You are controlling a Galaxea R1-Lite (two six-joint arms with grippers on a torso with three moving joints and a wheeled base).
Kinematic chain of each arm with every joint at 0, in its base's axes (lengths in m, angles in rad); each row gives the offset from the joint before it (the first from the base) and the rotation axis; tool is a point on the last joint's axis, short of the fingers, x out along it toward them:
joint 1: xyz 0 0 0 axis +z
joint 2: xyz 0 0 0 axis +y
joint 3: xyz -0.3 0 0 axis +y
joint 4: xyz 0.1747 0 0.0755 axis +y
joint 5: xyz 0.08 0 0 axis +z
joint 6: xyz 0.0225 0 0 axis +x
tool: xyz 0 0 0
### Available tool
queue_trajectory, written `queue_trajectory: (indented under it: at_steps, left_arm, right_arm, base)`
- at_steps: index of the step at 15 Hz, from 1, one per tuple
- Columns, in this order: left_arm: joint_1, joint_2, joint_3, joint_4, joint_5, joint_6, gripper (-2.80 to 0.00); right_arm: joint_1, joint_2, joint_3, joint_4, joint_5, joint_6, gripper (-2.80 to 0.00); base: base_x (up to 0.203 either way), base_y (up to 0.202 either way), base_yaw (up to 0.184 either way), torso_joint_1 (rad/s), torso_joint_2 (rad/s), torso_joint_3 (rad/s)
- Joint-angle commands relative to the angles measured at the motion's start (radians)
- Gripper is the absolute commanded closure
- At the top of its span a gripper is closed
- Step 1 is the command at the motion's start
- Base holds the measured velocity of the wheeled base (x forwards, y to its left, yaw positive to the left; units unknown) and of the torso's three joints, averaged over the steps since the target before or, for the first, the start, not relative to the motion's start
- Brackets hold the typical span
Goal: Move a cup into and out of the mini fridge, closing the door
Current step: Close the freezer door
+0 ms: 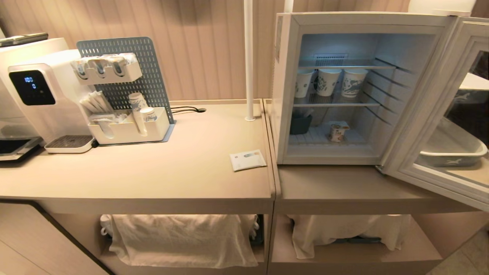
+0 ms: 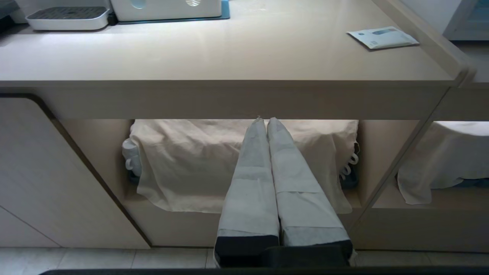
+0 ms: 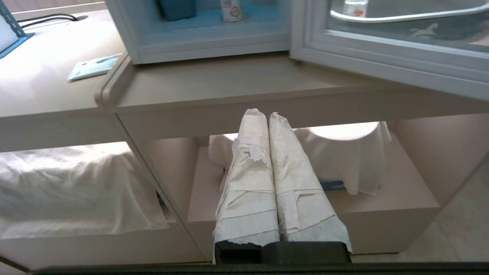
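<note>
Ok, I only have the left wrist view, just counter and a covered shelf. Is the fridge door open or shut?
Observer: Open. The door stands wide, hinged on the right of the mini fridge.
Operator: Where's the cup?
Observer: The cup stands upright on the fridge's bottom level, right of a dark container.
Operator: And the right gripper?
Observer: The right gripper is shut and empty, low in front of the counter that carries the fridge.

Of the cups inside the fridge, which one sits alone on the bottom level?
The cup, squat with a foil lid and orange print; the three taller blue-patterned paper cups stand in a row on the shelf above.
</note>
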Motion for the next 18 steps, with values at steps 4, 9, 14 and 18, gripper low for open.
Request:
queue_trajectory:
  at_steps: [4,9,14,18]
  left_arm:
    - [0.0,0.0,0.002,0.0,0.0,0.0,0.0]
    - [0.0,0.0,0.002,0.0,0.0,0.0,0.0]
    - [0.0,0.0,0.002,0.0,0.0,0.0,0.0]
    - [0.0,0.0,0.002,0.0,0.0,0.0,0.0]
  right_arm:
    - [0.0,0.001,-0.006,0.017,0.002,0.0,0.0]
    - [0.0,0.001,-0.011,0.031,0.002,0.0,0.0]
    - [0.0,0.001,-0.012,0.037,0.002,0.0,0.0]
    - [0.0,0.001,-0.012,0.037,0.002,0.0,0.0]
  base:
    - [0.0,-0.195,-0.001,0.002,0.0,0.003]
    - [0.0,-0.196,0.0,0.004,0.0,0.002]
    - [0.0,-0.194,0.001,0.002,0.0,0.003]
    - [0.0,-0.19,0.001,0.002,0.0,0.002]
